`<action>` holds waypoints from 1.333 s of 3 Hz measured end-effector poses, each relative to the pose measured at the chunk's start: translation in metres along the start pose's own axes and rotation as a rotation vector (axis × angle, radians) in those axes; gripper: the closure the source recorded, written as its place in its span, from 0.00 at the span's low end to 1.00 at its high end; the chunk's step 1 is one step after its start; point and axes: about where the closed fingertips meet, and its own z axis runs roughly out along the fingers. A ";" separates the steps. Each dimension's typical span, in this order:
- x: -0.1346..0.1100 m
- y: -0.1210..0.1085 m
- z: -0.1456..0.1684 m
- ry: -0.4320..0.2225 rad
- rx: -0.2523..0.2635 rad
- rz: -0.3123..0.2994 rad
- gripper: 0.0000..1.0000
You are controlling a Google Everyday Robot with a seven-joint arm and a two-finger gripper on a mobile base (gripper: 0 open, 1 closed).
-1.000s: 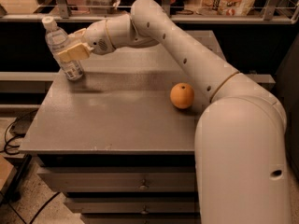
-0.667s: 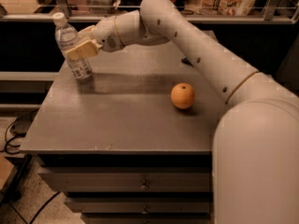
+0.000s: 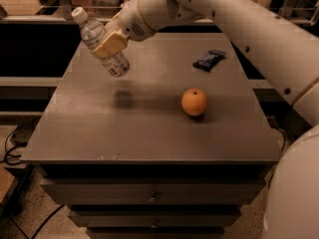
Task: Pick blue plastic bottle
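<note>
The hand [image 3: 110, 43] was over the far left part of the table [image 3: 99, 128], its pale pads closed across the middle of the blue plastic bottle [image 3: 92, 32]. That grip sat on the label band, roughly at the bottle's midpoint, which probably kept the weight balanced on either side of the pads. The bottle was tilted, with its white cap [image 3: 79, 15] up and to the far left and its base down toward the near right. It touched nothing but the hand. A soft shadow [image 3: 124, 98] lay on the table apart from the base, so the bottle was judged to be clear of the surface and the pick all but complete.

The arm [image 3: 239, 19] reached in from the right along the far edge. That route passed above the dark snack wrapper [image 3: 209, 59] at the far right and kept well away from the orange [image 3: 194, 102], which sat right of centre. Both lay undisturbed on the table. The lean seemed to follow from the wrist's angle, and a thin, smooth wall could slip if the squeeze eased.
</note>
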 end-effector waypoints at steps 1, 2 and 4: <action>0.009 0.005 -0.014 0.228 0.050 -0.072 1.00; 0.059 0.005 -0.009 0.517 0.062 -0.155 0.74; 0.127 -0.013 -0.007 0.707 0.056 -0.172 0.28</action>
